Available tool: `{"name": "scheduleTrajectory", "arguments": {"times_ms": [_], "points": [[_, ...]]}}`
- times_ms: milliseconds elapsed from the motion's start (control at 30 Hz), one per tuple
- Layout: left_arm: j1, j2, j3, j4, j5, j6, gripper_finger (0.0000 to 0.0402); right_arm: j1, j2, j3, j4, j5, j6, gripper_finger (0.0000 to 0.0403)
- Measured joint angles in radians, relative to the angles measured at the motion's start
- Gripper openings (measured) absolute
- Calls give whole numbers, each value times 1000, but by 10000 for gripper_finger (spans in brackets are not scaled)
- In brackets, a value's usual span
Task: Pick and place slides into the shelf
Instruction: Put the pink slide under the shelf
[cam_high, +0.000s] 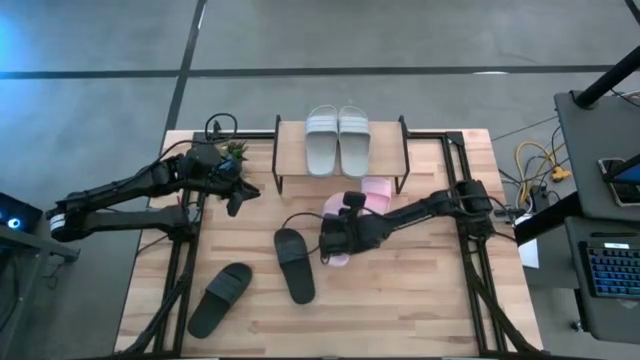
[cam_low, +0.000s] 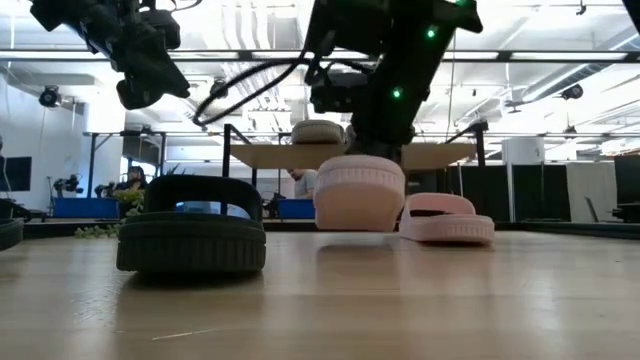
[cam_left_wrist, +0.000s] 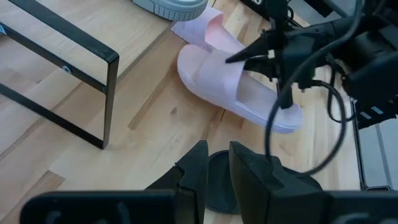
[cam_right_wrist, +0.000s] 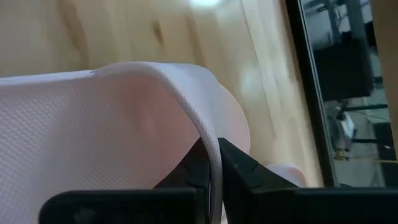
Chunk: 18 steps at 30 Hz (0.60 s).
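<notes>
Two light grey slides (cam_high: 338, 140) lie side by side on top of the shelf (cam_high: 290, 150) at the table's far middle. A pale pink slide (cam_high: 376, 190) lies flat just in front of the shelf. My right gripper (cam_high: 333, 240) is shut on a second pink slide (cam_left_wrist: 236, 87) mid-table. Two black slides (cam_high: 293, 265) (cam_high: 220, 298) lie sole-down toward the near left. My left gripper (cam_high: 240, 200) hangs in the air left of the shelf, its fingers (cam_left_wrist: 196, 165) slightly apart with nothing between them. My right gripper pinches the edge of the pink slide's wide strap (cam_right_wrist: 208, 140) between its two fingers, one finger under the strap and one outside it. The fingers slant down from the table's right side. In the low view the slide's end (cam_low: 360, 205) stands slightly above the tabletop.
A small green plant (cam_high: 235, 150) sits at the far left beside the shelf. Black frame rails (cam_high: 185, 260) run along the table's left and right sides. Cables (cam_high: 300, 215) trail from the right arm. Bare wood lies along the near right.
</notes>
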<state>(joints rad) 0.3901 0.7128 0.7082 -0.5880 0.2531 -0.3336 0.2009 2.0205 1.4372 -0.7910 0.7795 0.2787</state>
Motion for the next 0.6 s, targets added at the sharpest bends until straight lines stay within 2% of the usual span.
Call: {"name": "scheduleTrajectory", "arguments": {"times_ms": [300, 600], "points": [[0, 0, 0, 4, 0, 7, 51, -12, 0, -53, -57, 0, -29, 13], [0, 6, 0, 4, 0, 8, 51, -7, -1, -58, -73, -50, -13, 16]]}}
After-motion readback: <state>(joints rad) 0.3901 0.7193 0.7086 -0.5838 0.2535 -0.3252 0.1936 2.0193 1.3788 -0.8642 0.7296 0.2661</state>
